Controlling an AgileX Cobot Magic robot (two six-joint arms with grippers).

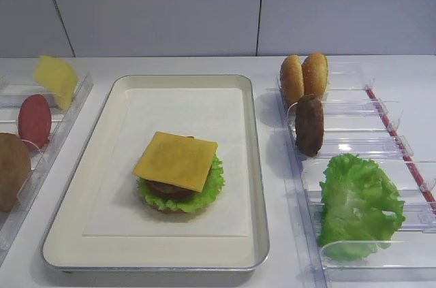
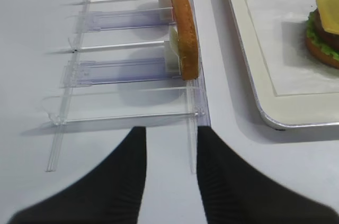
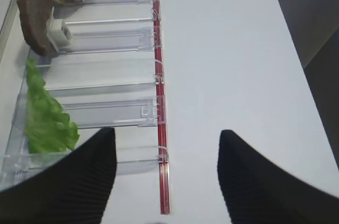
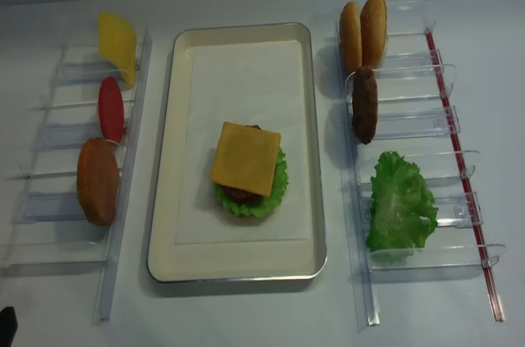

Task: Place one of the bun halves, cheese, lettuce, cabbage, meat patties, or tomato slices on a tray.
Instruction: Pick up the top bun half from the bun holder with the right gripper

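Observation:
The silver tray lined with white paper holds one stack: a bun half at the bottom, lettuce, a meat patty, and a yellow cheese square on top. Only the tip of my left gripper shows in the exterior views, at the lower left corner of the realsense view. In the right wrist view my right gripper hangs open and empty over bare table beside the right rack's red edge, near its lettuce. In the left wrist view my left gripper is open and empty at the near end of the left rack, short of the bun half standing in it.
The left clear rack holds a cheese slice, a tomato slice and a bun half. The right rack holds two bun halves, a meat patty and lettuce.

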